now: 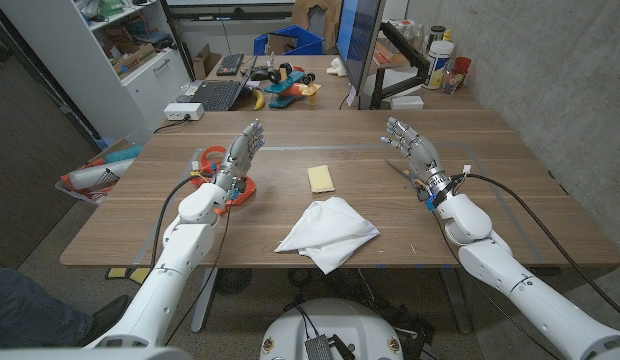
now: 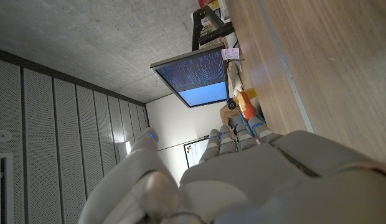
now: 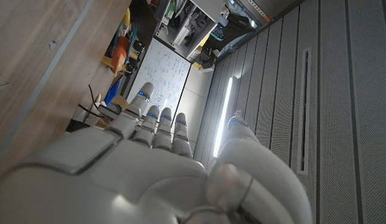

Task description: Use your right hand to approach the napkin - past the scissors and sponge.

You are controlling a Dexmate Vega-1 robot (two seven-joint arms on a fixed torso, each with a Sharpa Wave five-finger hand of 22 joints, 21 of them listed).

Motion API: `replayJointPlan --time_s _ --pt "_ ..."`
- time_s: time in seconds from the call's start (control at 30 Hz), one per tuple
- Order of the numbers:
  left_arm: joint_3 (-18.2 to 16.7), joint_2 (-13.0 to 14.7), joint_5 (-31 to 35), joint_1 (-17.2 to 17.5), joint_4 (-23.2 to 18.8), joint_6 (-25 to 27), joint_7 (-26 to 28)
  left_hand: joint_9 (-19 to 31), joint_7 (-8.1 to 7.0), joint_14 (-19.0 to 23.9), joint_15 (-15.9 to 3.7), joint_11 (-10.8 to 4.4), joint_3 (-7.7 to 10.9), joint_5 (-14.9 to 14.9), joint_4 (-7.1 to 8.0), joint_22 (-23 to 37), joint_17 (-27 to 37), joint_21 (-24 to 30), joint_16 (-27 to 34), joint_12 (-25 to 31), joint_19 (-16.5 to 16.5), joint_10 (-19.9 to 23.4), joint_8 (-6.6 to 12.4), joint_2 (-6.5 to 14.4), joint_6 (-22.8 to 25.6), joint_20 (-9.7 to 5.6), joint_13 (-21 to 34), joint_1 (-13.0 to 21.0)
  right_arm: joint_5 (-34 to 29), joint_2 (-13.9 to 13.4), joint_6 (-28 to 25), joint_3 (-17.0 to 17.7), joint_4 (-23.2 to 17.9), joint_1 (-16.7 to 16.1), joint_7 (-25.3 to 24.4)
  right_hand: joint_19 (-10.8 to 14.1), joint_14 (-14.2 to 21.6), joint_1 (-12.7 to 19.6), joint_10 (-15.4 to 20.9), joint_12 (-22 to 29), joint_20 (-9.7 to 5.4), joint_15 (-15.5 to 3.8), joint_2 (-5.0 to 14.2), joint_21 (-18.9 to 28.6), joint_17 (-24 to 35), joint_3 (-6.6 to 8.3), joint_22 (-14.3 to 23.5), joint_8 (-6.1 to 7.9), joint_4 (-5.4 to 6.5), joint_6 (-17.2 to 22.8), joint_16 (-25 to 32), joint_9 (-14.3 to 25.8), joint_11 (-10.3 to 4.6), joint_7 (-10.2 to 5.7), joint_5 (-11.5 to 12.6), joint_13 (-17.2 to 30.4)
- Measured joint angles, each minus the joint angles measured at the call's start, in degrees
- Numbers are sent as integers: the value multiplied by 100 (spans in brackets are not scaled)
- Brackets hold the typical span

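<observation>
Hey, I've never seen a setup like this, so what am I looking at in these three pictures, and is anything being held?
A two-armed robot stands at a wooden table. The head view looks down from its head; the other two come from cameras on each wrist, looking along the palm of that hand. The left hand and right hand hold nothing, fingers apart. On the table lie a white napkin, a yellow sponge, scissors beside the right hand, and an orange tape dispenser by the left hand.

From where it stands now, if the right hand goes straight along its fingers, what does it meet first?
Probably nothing on the table: the right hand points toward the far edge, over bare wood. The scissors lie beside it, not ahead.
</observation>
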Motion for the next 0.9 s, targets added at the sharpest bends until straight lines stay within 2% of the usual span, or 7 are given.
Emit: replayJointPlan --time_s 0.07,0.3,0.43,0.53,0.9 --pt "-3 20 -7 18 -33 2 8 0 0 0 0 0 0 0 0 0 0 0 0 0 0 0 0 0 0 0 0 0 -62 -26 30 0 -42 -33 -32 35 0 0 0 0 35 0 0 -31 0 0 0 0 0 0 0 0 0 0 0 0" --pt "-18 63 -27 59 -117 35 26 0 0 0 0 0 -9 0 -40 0 0 -60 0 0 0 0 0 25 0 60 1 -25 -268 -72 145 0 -138 -113 -145 31 32 0 41 0 32 -31 0 -44 -5 0 0 0 0 42 0 0 -42 -42 0 0" --pt "-23 85 -45 77 -147 54 28 0 -20 0 0 0 -9 0 -40 0 0 -60 0 0 0 0 0 31 20 60 1 -31 -371 -97 204 -1 -196 -153 -195 31 32 0 72 0 32 -31 0 -44 -27 0 0 0 0 41 0 0 -72 -41 0 -1" --pt "-34 101 -60 90 -174 60 29 0 -20 0 0 0 -9 0 -40 -1 0 -82 -1 0 0 0 0 31 20 60 1 -31 -491 -117 250 -4 -242 -179 -243 31 32 0 103 0 32 -31 0 -83 -26 0 0 0 0 62 0 0 -41 -20 27 -1" --pt "-49 157 -109 117 -243 68 -4 0 -20 0 0 -1 -9 0 -40 -1 0 -126 -1 0 30 -1 0 31 20 89 1 -31 -949 -186 315 -41 -443 -262 -436 30 63 0 154 0 32 -62 0 -123 -53 -24 0 0 -23 123 0 0 -93 -82 43 -1"
